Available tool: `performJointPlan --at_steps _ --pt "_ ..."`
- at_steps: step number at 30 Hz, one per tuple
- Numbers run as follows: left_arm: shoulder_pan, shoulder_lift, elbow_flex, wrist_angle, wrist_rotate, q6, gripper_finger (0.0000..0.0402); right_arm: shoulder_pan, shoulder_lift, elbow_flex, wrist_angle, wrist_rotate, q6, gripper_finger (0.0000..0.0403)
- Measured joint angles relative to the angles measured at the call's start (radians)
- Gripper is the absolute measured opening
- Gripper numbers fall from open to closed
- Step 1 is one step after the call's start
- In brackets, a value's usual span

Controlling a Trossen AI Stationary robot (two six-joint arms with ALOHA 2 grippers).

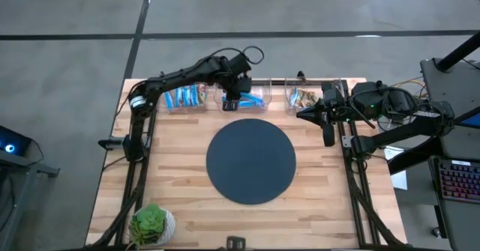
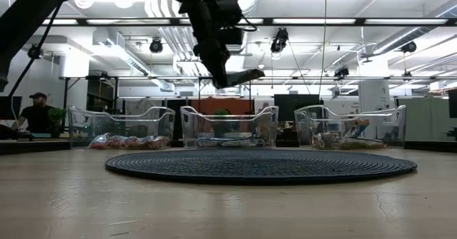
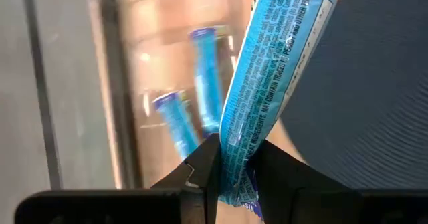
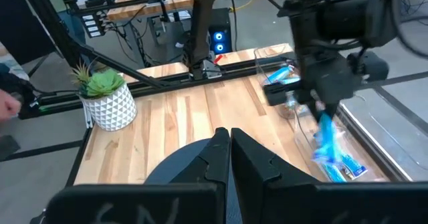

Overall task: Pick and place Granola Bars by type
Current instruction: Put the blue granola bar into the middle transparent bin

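My left gripper [image 1: 235,94] hovers over the middle clear bin [image 1: 244,103] at the table's far edge, shut on a bright blue granola bar [image 3: 274,70]. Two more bright blue bars [image 3: 207,77] lie in that bin. Blue bars with red and white [image 1: 186,96] fill the left bin, and brown-tan bars [image 1: 304,97] the right bin. My right gripper [image 1: 304,115] waits shut near the table's right edge, beside the right bin, its fingertips [image 4: 229,138] together. My left gripper pinches the bright blue bar by one end [image 3: 234,136] between its two fingers [image 3: 204,160]. The fingers come from above. The bar is lifted clear above the middle bin, and its free end [image 4: 328,144] sticks out sideways to the right, tilted slightly up.
A large dark round mat [image 1: 251,161] covers the table's middle. A potted succulent [image 1: 152,225] stands at the near left corner. The three bins line the far edge. A person [image 2: 34,114] sits in the room beyond the table.
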Motion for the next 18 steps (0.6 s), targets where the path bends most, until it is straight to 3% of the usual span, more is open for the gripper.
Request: performJointPlan --at_steps 9,18 --pt "0.123 0.000 0.000 0.013 -0.004 -0.052 0.0062 0.000 0.000 0.000 0.000 0.000 0.000 0.0008" --pt "0.177 0.000 -0.007 0.021 0.001 -0.055 0.0062 0.001 0.000 0.000 0.000 0.020 0.000 0.0008"
